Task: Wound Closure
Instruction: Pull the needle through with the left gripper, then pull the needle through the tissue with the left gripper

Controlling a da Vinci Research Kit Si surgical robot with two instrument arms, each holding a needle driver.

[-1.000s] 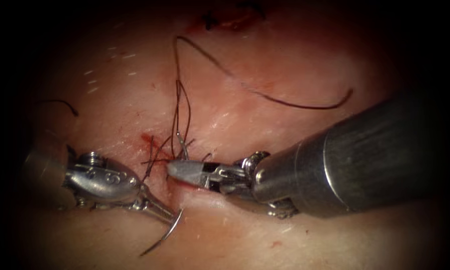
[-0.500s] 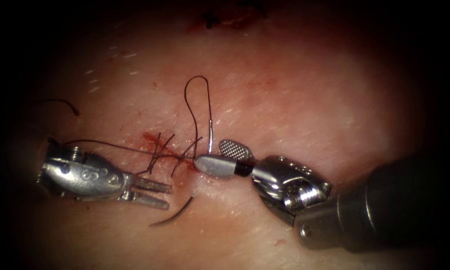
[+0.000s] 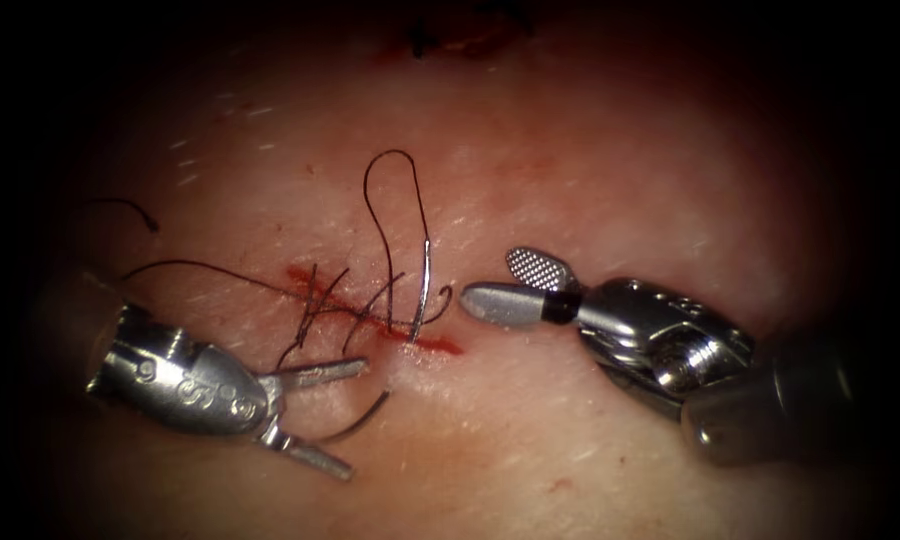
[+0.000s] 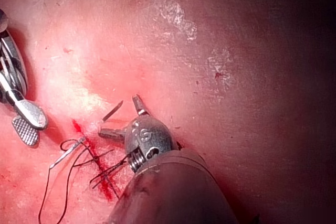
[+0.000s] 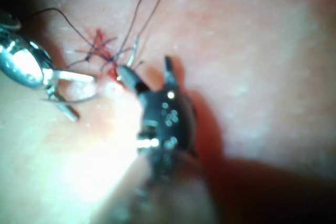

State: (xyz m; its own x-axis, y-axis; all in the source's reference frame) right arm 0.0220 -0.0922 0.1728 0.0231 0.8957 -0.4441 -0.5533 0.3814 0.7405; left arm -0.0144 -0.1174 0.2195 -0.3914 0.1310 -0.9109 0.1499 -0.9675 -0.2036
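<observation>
1. The left arm's silver needle driver (image 3: 332, 415) comes in low on the left with its jaws spread wide. They are gripping nothing.
2. Between those spread jaws lies the dark, thin curved tip of the needle (image 3: 358, 420), poking out of the surface of the pale pink pork tissue (image 3: 610, 170). It sits just below the cut's left part and no tool has it. The left wrist view has it as a dark sliver (image 4: 113, 111) in the gap between the jaws.
3. The right arm's silver needle driver (image 3: 490, 282) sits just right of the cut, jaws parted with the ridged inner face of the upper one showing, and it is empty too.
4. The short red cut (image 3: 370, 315) runs between the two tools, crossed by dark stitches.
5. A tall loop of thin black thread (image 3: 390, 158) rises from the stitches, and another strand trails off to the left.
6. A streak of red fluid (image 3: 438, 344) marks the cut's right end.
</observation>
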